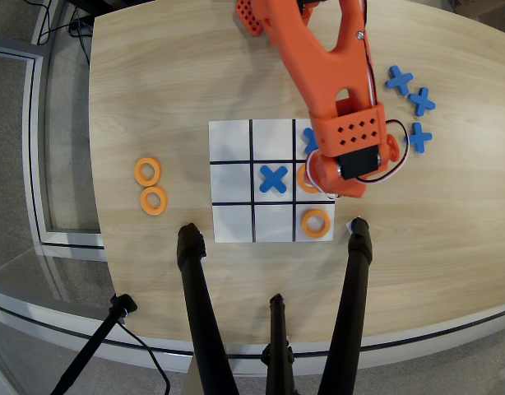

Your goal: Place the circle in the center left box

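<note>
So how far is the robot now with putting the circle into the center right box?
Nearly done, it seems. In the overhead view the circle is over the center right box, the middle cell of the right column, mostly hidden under the arm. The jaws have not let go yet. Left: release and pull the arm away.

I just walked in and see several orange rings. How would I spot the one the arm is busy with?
Find the white nine-cell board in the middle of the wooden table. In its right-hand column, look at the middle cell: the ring there peeks out from under the orange arm. The ring one cell below lies fully uncovered, and two more sit off the board, left.
</note>
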### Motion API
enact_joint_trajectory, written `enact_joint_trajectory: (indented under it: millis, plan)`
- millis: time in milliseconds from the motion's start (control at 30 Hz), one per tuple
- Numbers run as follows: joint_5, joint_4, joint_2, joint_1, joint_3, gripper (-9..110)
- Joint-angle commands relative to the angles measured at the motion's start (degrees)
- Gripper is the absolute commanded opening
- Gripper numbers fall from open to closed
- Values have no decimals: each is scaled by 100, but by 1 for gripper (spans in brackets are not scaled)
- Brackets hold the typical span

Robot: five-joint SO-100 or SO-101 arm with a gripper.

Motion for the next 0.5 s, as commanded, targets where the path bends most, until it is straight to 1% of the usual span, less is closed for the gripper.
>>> enact_joint_trajectory:
  millis: [0, 467]
  plan:
    - [53, -123, -53, -79, -26, 0]
    - [123, -334, -554, -97, -281, 0]
